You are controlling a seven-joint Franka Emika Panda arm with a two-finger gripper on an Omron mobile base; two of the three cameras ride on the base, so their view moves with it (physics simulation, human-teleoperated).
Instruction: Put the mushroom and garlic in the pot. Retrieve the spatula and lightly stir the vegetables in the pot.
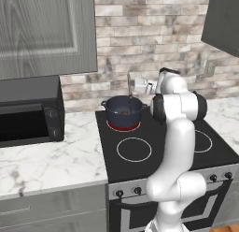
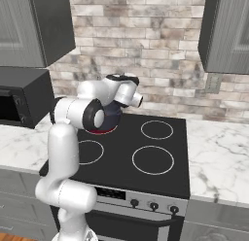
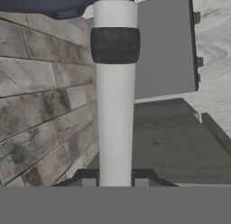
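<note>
Spatula (image 1: 129,90) is standing upright in the pot (image 1: 123,112), its thin handle rising above the rim, and I am holding it with the gripper (image 1: 135,86) pinching the shaft (image 3: 115,96) between narrow fingers. Something small and reddish-brown is lying inside the pot, probably the vegetables, though I cannot identify either. I am judging loading done and stirring underway. The pot is sitting on the glowing burner (image 1: 123,126) at ten o'clock of the stove (image 1: 177,151), with the brick wall (image 1: 140,34) close behind, so I am keeping strokes small.
</note>
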